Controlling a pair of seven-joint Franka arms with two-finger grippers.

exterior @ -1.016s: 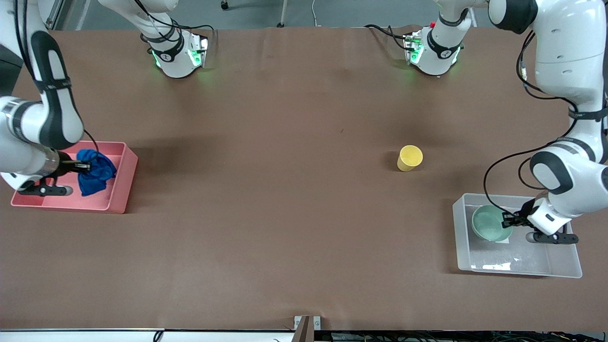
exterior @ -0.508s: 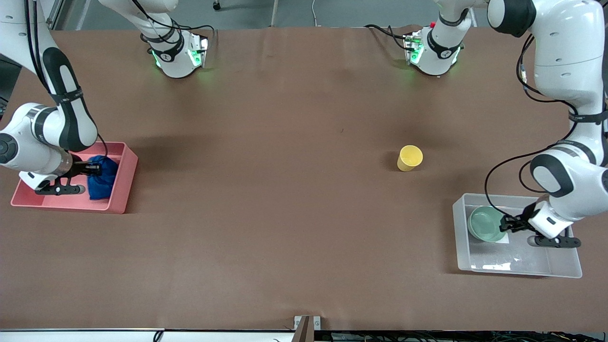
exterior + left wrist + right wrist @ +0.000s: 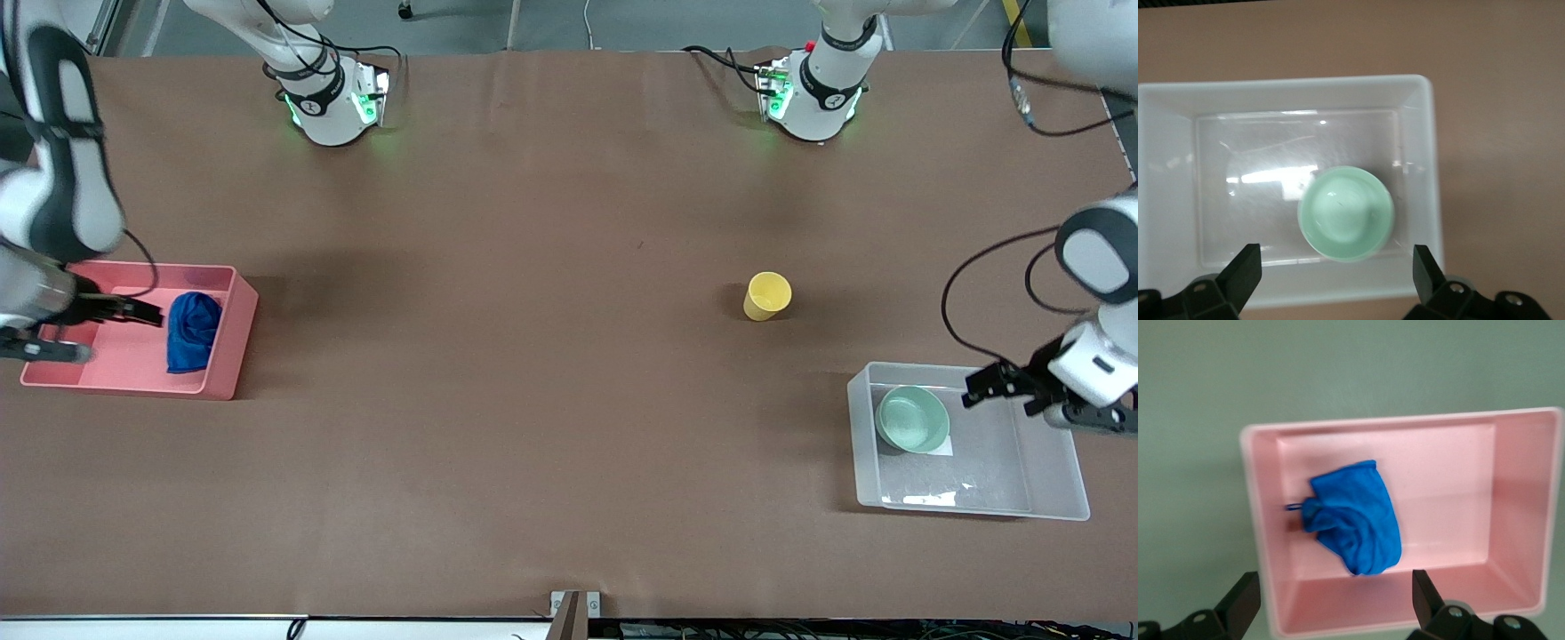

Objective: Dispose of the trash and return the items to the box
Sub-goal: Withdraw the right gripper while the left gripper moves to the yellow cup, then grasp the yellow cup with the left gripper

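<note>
The deep-blue rag [image 3: 193, 331] lies crumpled in the pink bin [image 3: 133, 380], at the bin's end toward the table's middle; it also shows in the right wrist view [image 3: 1355, 520]. My right gripper [image 3: 151, 313] is open and empty above the bin [image 3: 1451, 473]. The mint-green bowl [image 3: 911, 419] sits upright in the clear tub [image 3: 978, 511]; the left wrist view shows the bowl [image 3: 1346, 213] and tub wall [image 3: 1431, 167]. My left gripper [image 3: 975, 391] is open and empty above the tub. The yellow cup [image 3: 766, 295] stands on the table, apart from both grippers.
The pink bin is at the right arm's end of the table and the clear tub at the left arm's end. A white sticker [image 3: 942, 444] lies on the tub floor beside the bowl. Both arm bases [image 3: 333, 98] [image 3: 813, 93] stand along the table's back edge.
My right gripper let go of the rag, which dropped into the pink bin, and pulled back upward. My left gripper released the bowl in the tub and rose away from it.
</note>
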